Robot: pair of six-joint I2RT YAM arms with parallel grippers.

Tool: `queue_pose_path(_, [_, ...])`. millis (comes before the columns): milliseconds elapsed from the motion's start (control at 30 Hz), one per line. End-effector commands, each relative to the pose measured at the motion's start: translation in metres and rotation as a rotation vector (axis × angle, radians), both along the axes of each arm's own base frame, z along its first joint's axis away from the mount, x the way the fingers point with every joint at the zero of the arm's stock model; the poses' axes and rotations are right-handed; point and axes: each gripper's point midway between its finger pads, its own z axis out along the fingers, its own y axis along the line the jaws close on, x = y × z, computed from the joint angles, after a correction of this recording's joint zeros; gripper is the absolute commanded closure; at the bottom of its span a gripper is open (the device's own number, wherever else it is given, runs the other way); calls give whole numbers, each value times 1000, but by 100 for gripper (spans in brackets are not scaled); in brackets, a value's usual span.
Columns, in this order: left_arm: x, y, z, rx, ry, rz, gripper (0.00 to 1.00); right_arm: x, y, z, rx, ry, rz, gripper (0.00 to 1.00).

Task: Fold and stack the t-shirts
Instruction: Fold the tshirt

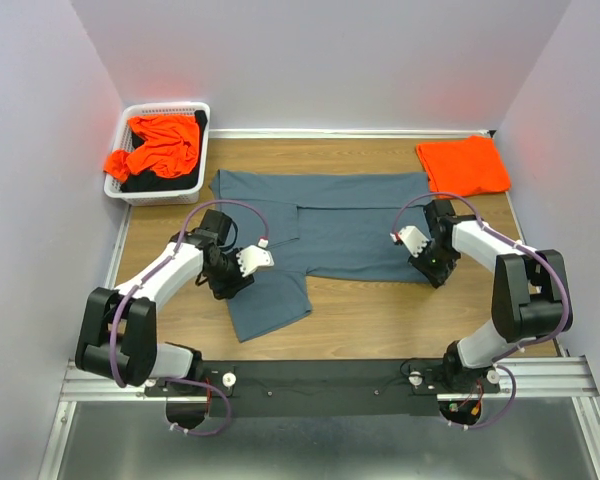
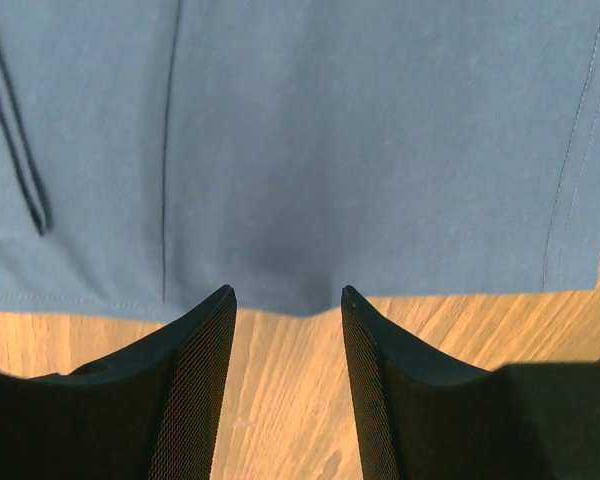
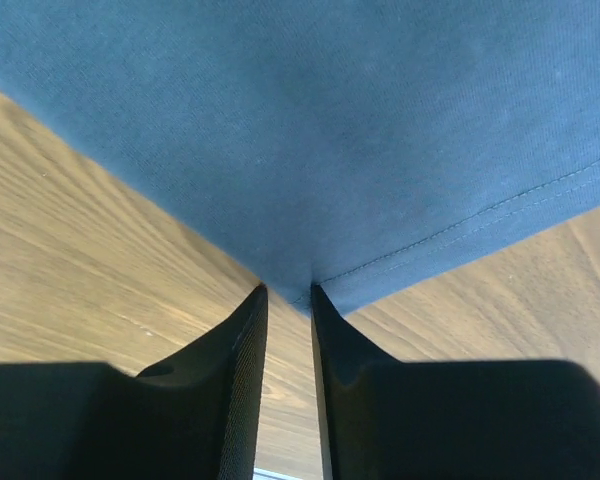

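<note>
A slate blue-grey t-shirt (image 1: 350, 225) lies partly folded on the wooden table, with one sleeve reaching toward the near left. My left gripper (image 1: 223, 285) is open at the shirt's near-left edge. In the left wrist view (image 2: 288, 293) its tips rest at the hem of the blue-grey cloth (image 2: 330, 150), with bare wood between the fingers. My right gripper (image 1: 435, 272) is at the shirt's near-right corner. In the right wrist view (image 3: 288, 290) its jaws stand nearly together at the corner of the cloth (image 3: 330, 130). A folded orange t-shirt (image 1: 463, 165) lies at the back right.
A white slotted basket (image 1: 150, 196) stands at the back left. It holds a crumpled orange t-shirt (image 1: 160, 145) over something dark (image 1: 145, 183). Pale walls close in the table on the left, right and back. Bare wood (image 1: 380, 320) shows along the near side.
</note>
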Motion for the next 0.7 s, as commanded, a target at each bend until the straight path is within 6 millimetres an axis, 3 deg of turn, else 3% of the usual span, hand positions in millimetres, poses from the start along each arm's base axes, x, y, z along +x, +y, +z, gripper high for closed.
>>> queue_pose_path(0, [4,-5,-6,18,-21,9,45,-3,-6,-16,-37,12,11,71])
queue_pose_path(133, [1,-8,-10,28,-1,-12,45,-1,-7,-16,-47,4,15,78])
queue_pose_path(333, [0,-1,-26,106,16,-8,46,1,-9,-14,-60,-3,12,100])
queue_pose_path(367, [0,1,-28,116,21,-7,47,2,-10,-13,-61,-6,12,99])
queue_pose_path(500, [1,6,-29,151,17,-17,62,7,-10,-8,-62,-26,12,100])
queue_pose_path(533, [2,7,-26,154,10,-19,72,8,-10,-4,-63,-40,13,99])
queue_pose_path(667, [7,5,-9,146,-23,-22,91,15,-10,10,-61,-86,11,99])
